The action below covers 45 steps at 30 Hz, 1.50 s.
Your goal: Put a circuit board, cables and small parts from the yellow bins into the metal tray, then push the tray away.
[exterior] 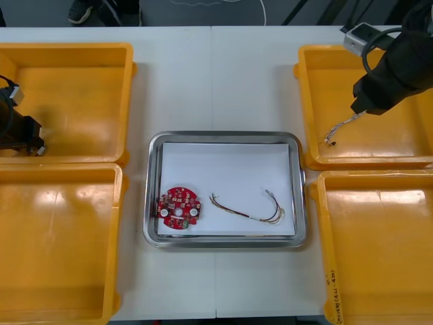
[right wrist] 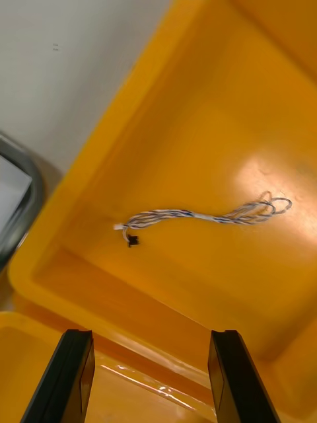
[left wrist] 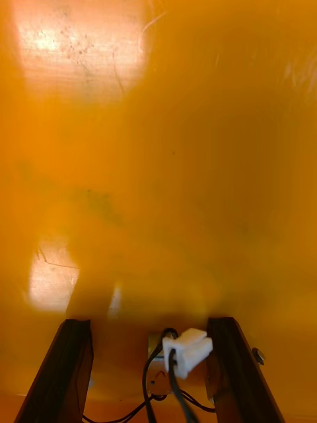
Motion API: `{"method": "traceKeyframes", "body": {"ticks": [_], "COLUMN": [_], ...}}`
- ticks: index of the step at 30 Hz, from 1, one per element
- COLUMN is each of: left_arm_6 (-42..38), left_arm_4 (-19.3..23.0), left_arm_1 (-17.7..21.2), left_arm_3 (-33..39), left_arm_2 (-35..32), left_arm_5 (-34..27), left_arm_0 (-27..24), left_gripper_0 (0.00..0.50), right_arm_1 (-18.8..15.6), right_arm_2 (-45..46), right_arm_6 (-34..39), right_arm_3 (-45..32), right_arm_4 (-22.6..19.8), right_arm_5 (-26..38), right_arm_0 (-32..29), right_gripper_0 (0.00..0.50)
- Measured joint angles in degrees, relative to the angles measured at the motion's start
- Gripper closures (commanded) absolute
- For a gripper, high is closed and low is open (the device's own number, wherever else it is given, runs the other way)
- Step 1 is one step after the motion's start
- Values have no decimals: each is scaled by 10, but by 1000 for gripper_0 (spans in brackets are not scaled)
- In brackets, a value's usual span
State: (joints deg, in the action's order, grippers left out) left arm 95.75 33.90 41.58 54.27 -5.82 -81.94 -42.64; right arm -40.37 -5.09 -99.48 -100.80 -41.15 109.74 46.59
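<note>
My right gripper (exterior: 357, 108) hovers open over the far right yellow bin (exterior: 406, 145). A twisted blue and white cable (right wrist: 198, 217) lies on that bin's floor, a little ahead of the open right gripper (right wrist: 149, 337); the same cable (exterior: 337, 130) trails below the gripper in the front view. My left gripper (exterior: 30, 141) is low in the far left yellow bin (exterior: 74, 101). It (left wrist: 150, 327) stands open, with a black cable's white connector (left wrist: 187, 349) between the fingers, close to one finger (left wrist: 231, 370). In the metal tray (exterior: 153, 169) lie a round red circuit board (exterior: 179, 208) and a red and yellow cable (exterior: 250, 210).
The near left yellow bin (exterior: 57, 244) and the near right yellow bin (exterior: 379, 250) flank the tray. The tray's inside is white. Bare table runs beyond the tray toward the far edge (exterior: 216, 68).
</note>
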Motion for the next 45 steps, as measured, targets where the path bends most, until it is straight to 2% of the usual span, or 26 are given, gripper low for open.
{"method": "traceKeyframes", "body": {"ticks": [4, 6, 8, 10, 14, 18, 22, 26, 32, 45], "left_arm_6": [1, 4, 13, 33, 75, 79, 79, 79, 79, 79], "left_arm_4": [0, 0, 0, 0, 0, 0, 0, 0, 0, -12], "left_arm_1": [0, 0, 0, 0, 0, 0, 0, 0, 0, 0], "left_arm_3": [0, 0, 0, 0, 0, 0, 0, 2, 29, 166], "left_arm_2": [-3, -4, -5, -5, -5, -5, -5, -5, -14, -100], "left_arm_5": [2, 3, 3, 3, 3, 3, 3, 3, -1, -130], "left_arm_0": [1, 2, 3, 4, 4, 4, 5, 5, 12, 15], "left_gripper_0": [12, 114, 282, 406, 495, 500, 500, 500, 500, 500], "right_arm_1": [0, 0, 0, 1, 6, 14, 25, 38, 59, 80], "right_arm_2": [11, 15, 19, 24, 34, 43, 47, 48, 55, 76], "right_arm_6": [0, 0, 3, 24, 123, 186, 216, 286, 317, 488], "right_arm_3": [58, 83, 105, 123, 147, 168, 184, 195, 224, 297], "right_arm_4": [31, 49, 62, 74, 103, 112, 123, 135, 155, 164], "right_arm_5": [0, 0, 0, 0, 0, -5, -37, -69, -115, -184], "right_arm_0": [18, 26, 31, 33, 34, 34, 34, 34, 34, 34], "right_gripper_0": [0, 0, 0, 0, 0, 0, 0, 0, 0, 0]}}
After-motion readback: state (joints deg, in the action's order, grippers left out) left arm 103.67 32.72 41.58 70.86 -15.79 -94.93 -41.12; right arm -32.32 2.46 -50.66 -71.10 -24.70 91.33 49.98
